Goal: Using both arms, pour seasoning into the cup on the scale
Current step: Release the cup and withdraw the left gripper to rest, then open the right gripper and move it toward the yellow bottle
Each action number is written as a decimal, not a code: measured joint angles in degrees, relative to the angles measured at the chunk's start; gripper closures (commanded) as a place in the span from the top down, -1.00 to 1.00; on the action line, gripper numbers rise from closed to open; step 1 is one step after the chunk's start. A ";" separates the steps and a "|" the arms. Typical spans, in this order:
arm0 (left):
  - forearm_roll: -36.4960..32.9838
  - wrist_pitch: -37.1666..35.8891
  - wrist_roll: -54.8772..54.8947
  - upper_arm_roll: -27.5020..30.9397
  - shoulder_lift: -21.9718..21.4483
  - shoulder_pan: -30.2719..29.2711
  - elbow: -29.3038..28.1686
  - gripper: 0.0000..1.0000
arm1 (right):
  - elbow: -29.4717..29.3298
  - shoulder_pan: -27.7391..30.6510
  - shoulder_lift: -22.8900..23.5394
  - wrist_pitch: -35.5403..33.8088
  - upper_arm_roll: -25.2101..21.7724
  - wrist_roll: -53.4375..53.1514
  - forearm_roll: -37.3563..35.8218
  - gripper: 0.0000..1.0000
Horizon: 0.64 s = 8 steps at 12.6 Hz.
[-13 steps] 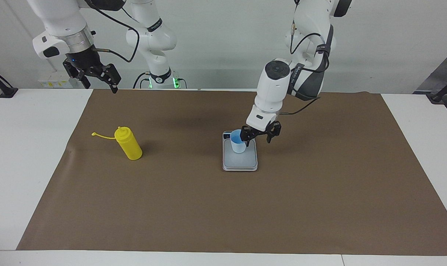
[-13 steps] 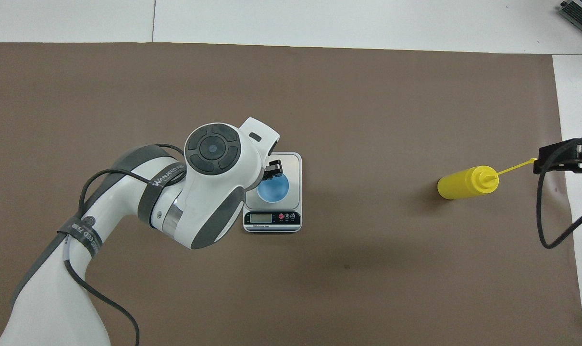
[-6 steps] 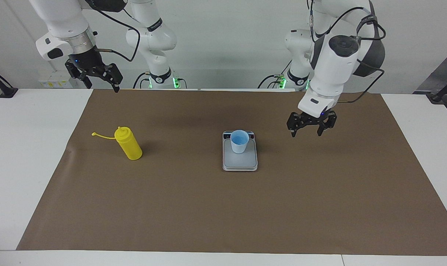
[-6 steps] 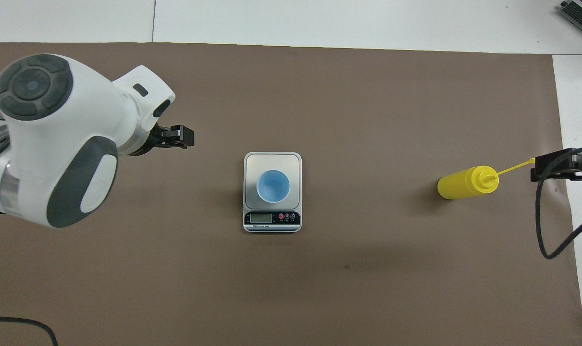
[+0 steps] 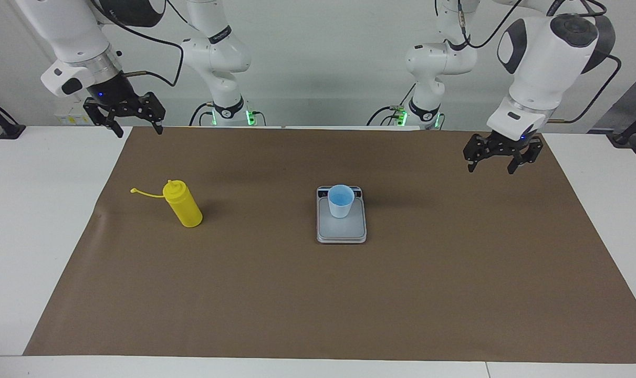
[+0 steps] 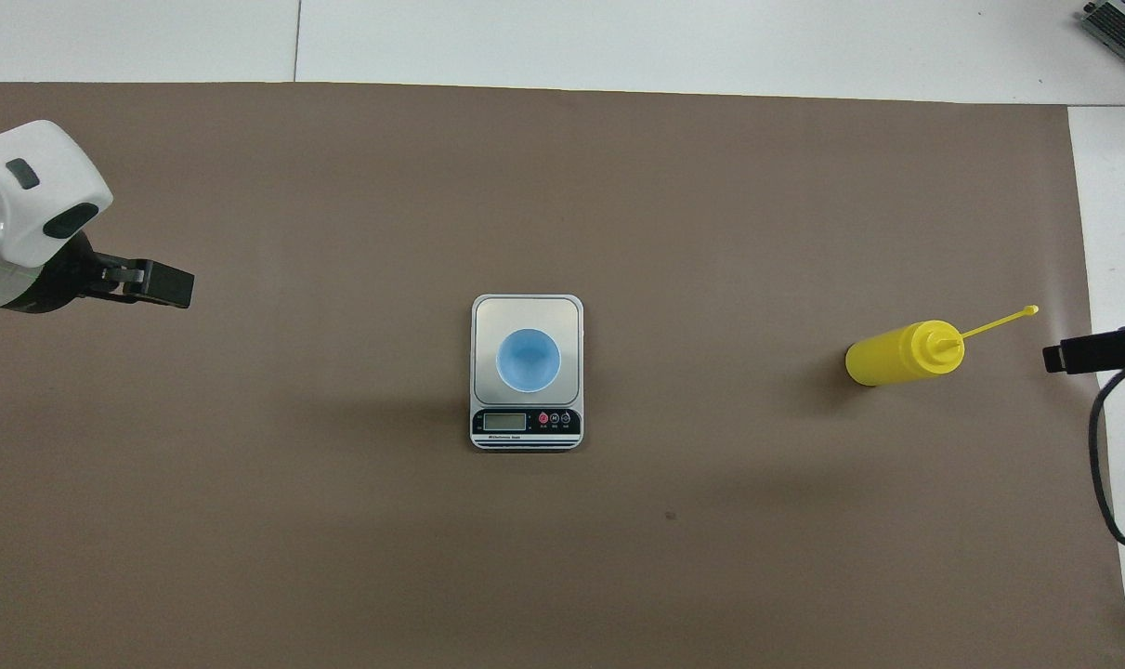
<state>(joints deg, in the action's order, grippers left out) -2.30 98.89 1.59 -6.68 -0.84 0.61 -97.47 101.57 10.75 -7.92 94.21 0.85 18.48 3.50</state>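
The scale (image 5: 341, 223) sits at the centre of the facing view on the brown mat (image 5: 349, 304), which covers most of the white table (image 5: 29, 210). The cup (image 5: 341, 201) stands upright on the scale's plate, toward the end with the display strip, which in this view is the upper end. In the overhead view the cup (image 6: 528, 360) shows as a blue circle in the middle of the plate, with the display of the scale (image 6: 527, 372) just below it.

The bottle (image 5: 182, 203) stands centre left in the facing view, well apart from the scale, its nozzle leaning toward the upper left and its cap strap stretched out to the left onto the mat. In the overhead view the bottle (image 6: 904, 352) is centre right.

The left gripper (image 5: 502, 159) hangs in the upper right of the facing view, over the mat's edge, fingers apart and holding nothing. In the overhead view it (image 6: 158, 283) shows at the left edge.

The right gripper (image 5: 126, 118) hangs in the upper left of the facing view, above the mat's corner, fingers apart and empty. In the overhead view only its tip (image 6: 1096, 351) shows at the right edge, level with the bottle.
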 measured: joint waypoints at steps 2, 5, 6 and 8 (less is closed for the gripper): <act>0.00 -4.69 1.13 -0.07 -0.39 -0.93 3.74 1.00 | 5.20 2.22 -2.17 4.63 -0.12 9.78 2.51 1.00; 0.02 -9.01 1.19 -0.82 -0.92 -0.92 7.34 1.00 | 13.94 7.19 -4.67 13.33 -0.24 29.11 9.52 1.00; 0.04 -9.16 1.19 -1.01 -1.05 -0.90 6.96 1.00 | 16.43 8.72 -5.09 15.53 -0.37 34.79 11.65 1.00; 0.06 -9.20 1.19 -1.22 -1.05 -0.89 6.54 1.00 | 20.34 11.15 -5.61 19.08 -0.66 44.39 16.18 1.00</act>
<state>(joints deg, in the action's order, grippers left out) -2.25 89.70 2.77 -7.90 -1.89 -0.28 -90.93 121.91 21.90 -13.53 113.29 0.19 62.87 19.68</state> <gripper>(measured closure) 0.000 0.000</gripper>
